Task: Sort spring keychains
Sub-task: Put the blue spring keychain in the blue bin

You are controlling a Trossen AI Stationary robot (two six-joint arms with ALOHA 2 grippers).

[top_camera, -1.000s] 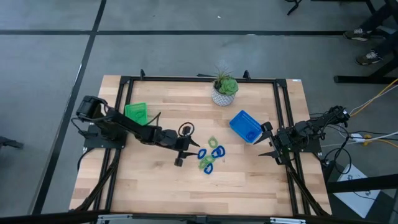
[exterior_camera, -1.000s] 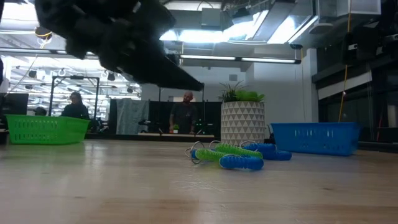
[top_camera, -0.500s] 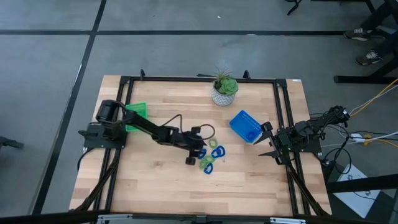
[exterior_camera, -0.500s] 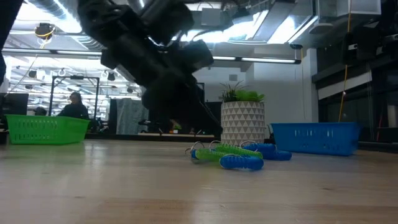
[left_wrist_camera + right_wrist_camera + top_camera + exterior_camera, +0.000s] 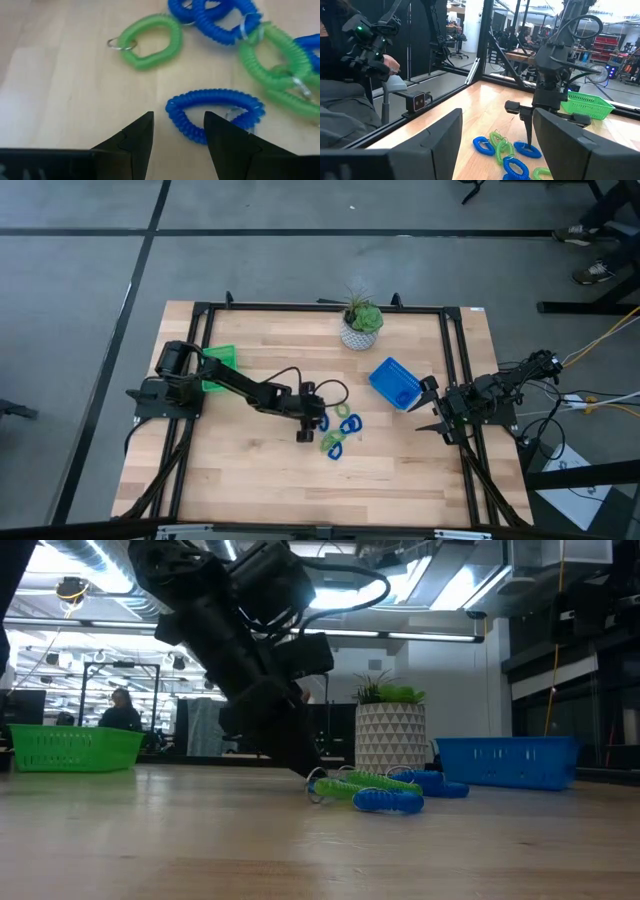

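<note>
Several blue and light green spring keychains [image 5: 338, 432] lie in a loose pile on the wooden table, right of its middle. They also show in the low view as keychains [image 5: 375, 790]. My left gripper [image 5: 308, 428] is open and tipped down at the pile's left side. Its fingertips [image 5: 149, 120] stand low over the table, on either side of the nearest end of a blue keychain [image 5: 215, 112]. A single green keychain [image 5: 150, 42] lies beyond it. My right gripper [image 5: 428, 405] waits open at the table's right edge, level. My left gripper's open fingers stand astride the near end [image 5: 175, 111] of the blue keychain, slanting down from the table's left. The keychain lies flat on the table. I cannot tell whether a finger touches it.
A green tray [image 5: 218, 363] stands at the far left and a blue tray [image 5: 395, 383] at the right of the pile. A potted plant [image 5: 360, 325] stands at the far edge. Bare wood lies toward the near edge.
My left gripper has gone down to the keychain pile, tipping from nearly level to slanting down. Its fingers have stayed open. The keychains have kept their places.
</note>
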